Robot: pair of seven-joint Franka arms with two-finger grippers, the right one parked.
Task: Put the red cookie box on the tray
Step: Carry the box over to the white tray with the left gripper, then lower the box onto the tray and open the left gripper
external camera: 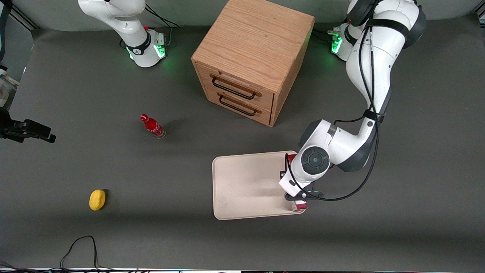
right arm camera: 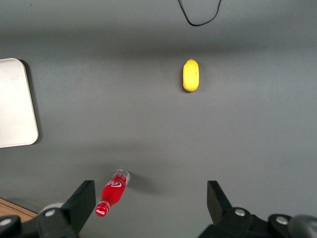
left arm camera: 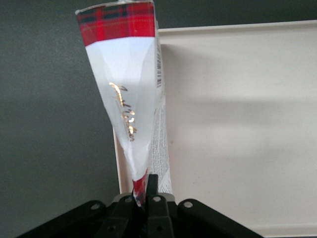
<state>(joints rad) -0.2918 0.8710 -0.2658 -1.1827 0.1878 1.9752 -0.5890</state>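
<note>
Now, live from the tray edge:

Gripper (left arm camera: 144, 196): clenched on the red cookie box (left arm camera: 126, 94), pinching one narrow end, hanging just inside the tray's rim at the working arm's end of the table.

Box position: held on edge, just inside the rim, nearly all over the tray (external camera: 242, 185); lower end peeks out at 6 o'clock under the wrist in the front view.

Risk on release: slight, with the tray beneath the box.

Cause: carton close to the edge, balanced on a thin side.

Farther out: soda bottle (external camera: 152, 126) and drawer cabinet (external camera: 252, 57), well apart, no threat.
</note>
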